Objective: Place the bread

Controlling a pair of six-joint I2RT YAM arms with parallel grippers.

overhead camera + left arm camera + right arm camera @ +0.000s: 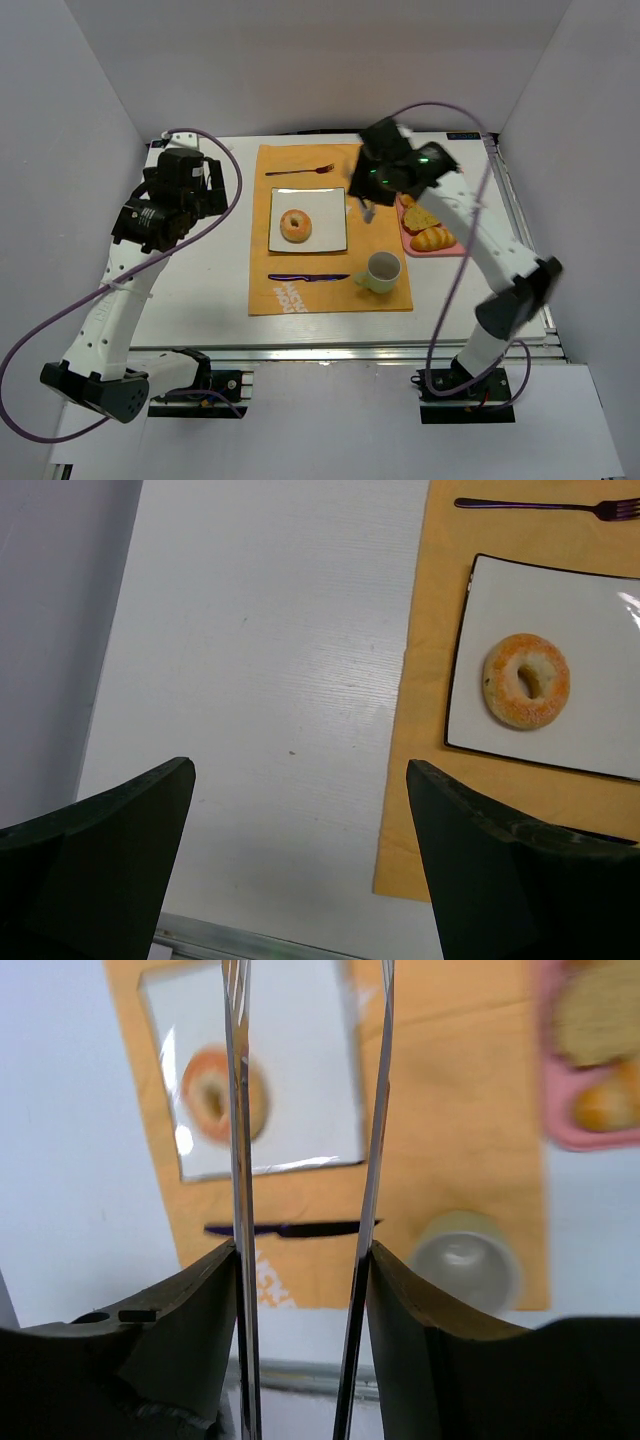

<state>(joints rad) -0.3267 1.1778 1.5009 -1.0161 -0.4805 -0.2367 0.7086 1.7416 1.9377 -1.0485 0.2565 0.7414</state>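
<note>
The bread is a golden ring-shaped roll lying on the white square plate. It also shows in the left wrist view and, blurred, in the right wrist view. My right gripper hovers just right of the plate, part open, holding metal tongs. The tongs' two arms stand apart with nothing between them. Their tips hang beside the plate's right edge. My left gripper is open and empty over the bare table left of the mat.
An orange placemat carries the plate, a fork behind it, a purple knife in front and a cup at the front right. A pink tray with other rolls sits right of the mat.
</note>
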